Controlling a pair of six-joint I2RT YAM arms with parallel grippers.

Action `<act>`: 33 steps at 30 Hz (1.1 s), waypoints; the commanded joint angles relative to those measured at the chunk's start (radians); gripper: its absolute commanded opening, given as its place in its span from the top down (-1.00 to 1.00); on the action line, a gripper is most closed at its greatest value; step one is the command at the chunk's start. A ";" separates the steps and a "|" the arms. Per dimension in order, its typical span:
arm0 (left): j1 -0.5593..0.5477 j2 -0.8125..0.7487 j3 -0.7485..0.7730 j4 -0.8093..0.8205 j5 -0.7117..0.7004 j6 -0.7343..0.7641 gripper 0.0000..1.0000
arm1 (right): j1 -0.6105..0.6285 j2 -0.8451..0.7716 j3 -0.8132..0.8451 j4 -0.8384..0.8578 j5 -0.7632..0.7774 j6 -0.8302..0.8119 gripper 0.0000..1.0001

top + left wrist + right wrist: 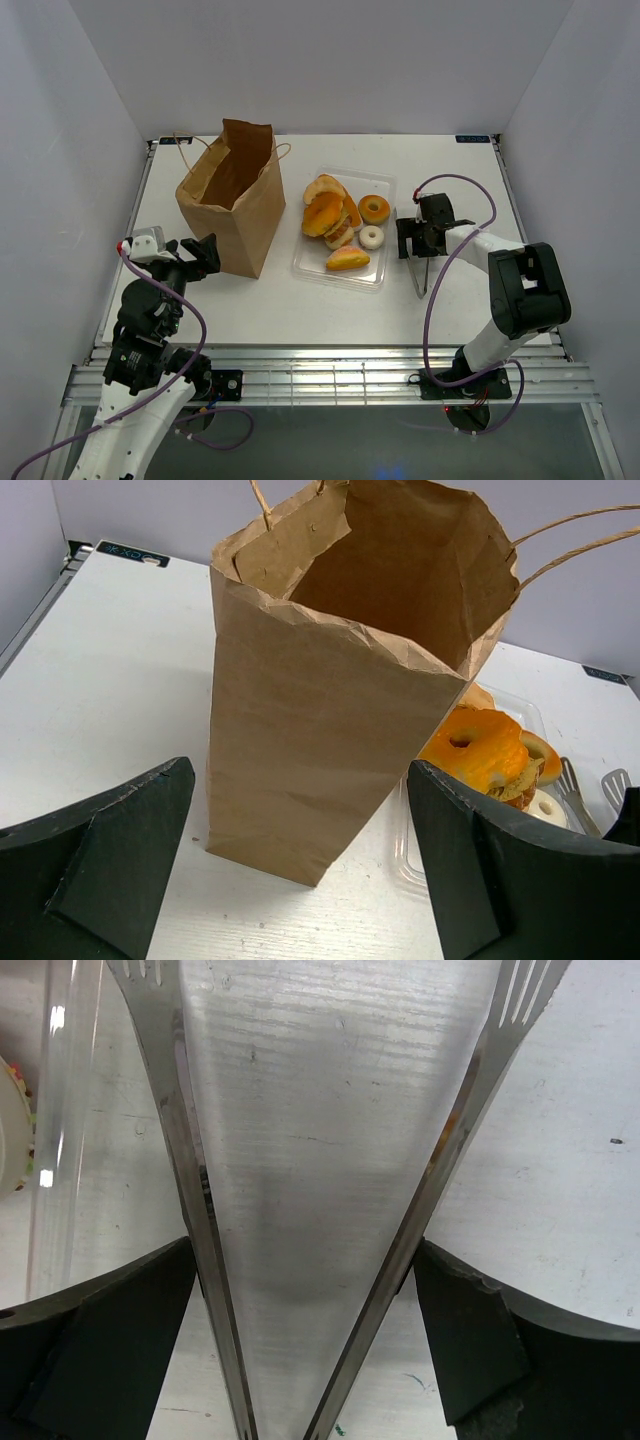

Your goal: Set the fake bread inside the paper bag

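The brown paper bag (pixel 235 200) stands open at the left and fills the left wrist view (pixel 320 730). The fake bread (pixel 325 213) is piled in a clear tray (pixel 385 180): orange buns, an orange ring doughnut (pixel 374 209) and a pale ring (pixel 371 237). Some of the bread shows behind the bag in the left wrist view (pixel 480 750). My left gripper (pixel 203 255) is open and empty, high above the table. My right gripper (pixel 412 240) is wide open, straddling the metal tongs (pixel 421 272). Each pad touches the outside of a tong arm (pixel 190 1190).
The tongs lie on the white table right of the tray, slotted tips pointing away. The tray's clear wall (pixel 60 1110) and a pale pastry's edge (pixel 12 1120) show at the left of the right wrist view. White walls enclose the table.
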 commanded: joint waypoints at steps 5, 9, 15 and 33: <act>-0.007 0.004 -0.001 0.016 0.011 0.009 -0.96 | 0.004 -0.007 0.017 0.014 0.012 0.001 -0.58; -0.009 0.004 -0.003 0.016 0.011 0.009 -0.96 | 0.004 -0.007 0.011 0.017 0.000 0.006 -0.50; -0.012 0.007 -0.005 0.016 0.011 0.009 -0.96 | 0.004 -0.028 0.017 -0.002 -0.010 0.018 -0.45; -0.015 0.010 -0.006 0.016 0.008 0.009 -0.96 | 0.004 -0.163 0.041 -0.141 -0.028 0.015 -0.51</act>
